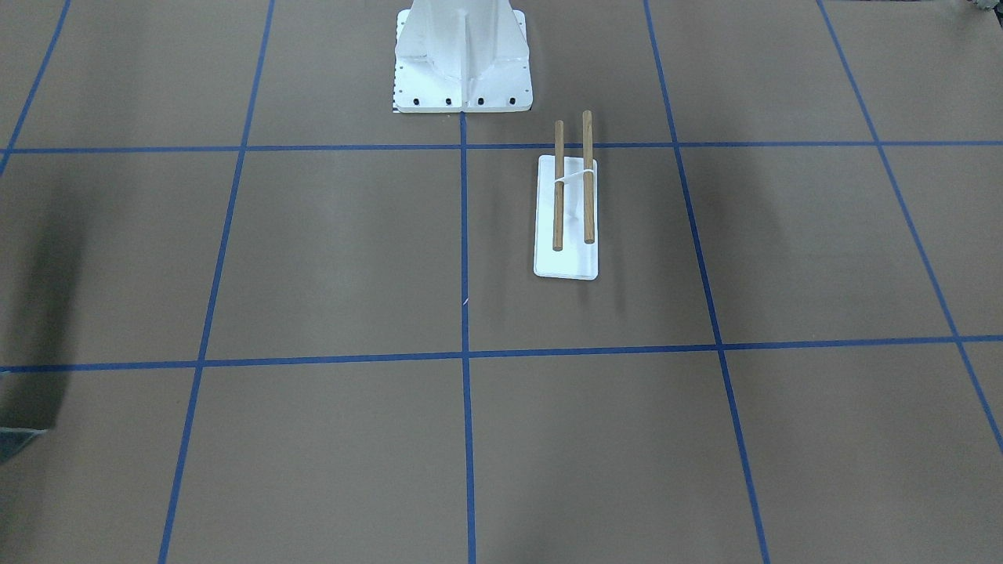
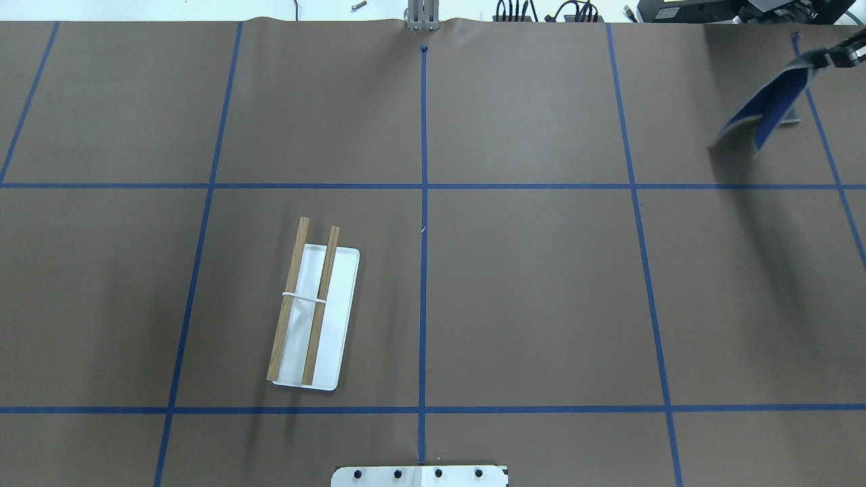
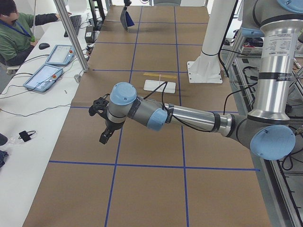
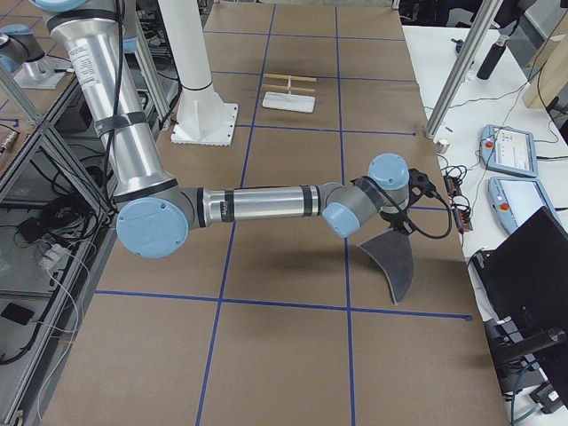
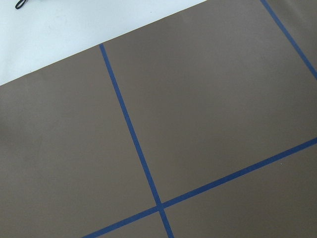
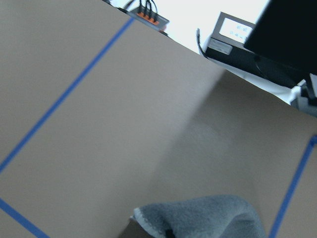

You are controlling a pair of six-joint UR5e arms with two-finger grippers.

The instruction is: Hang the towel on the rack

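Observation:
The rack [image 1: 566,211] stands on the brown table: a white base with two wooden dowels, also in the overhead view [image 2: 311,311]. The towel [image 2: 768,108] hangs folded from my right gripper [image 2: 829,59], which is shut on its top edge at the far right corner, well away from the rack. The towel's lower edge rests on or just above the table in the exterior right view [image 4: 395,262]. My left gripper [image 3: 105,132] hovers over bare table on the far left; I cannot tell if it is open or shut.
The white bolted pedestal [image 1: 462,63] stands on the near side of the rack. A side bench with tablets [image 3: 47,71] and a seated operator [image 3: 14,33] lines the far edge. Aluminium posts [image 4: 461,71] and a laptop [image 4: 524,266] stand near the right gripper.

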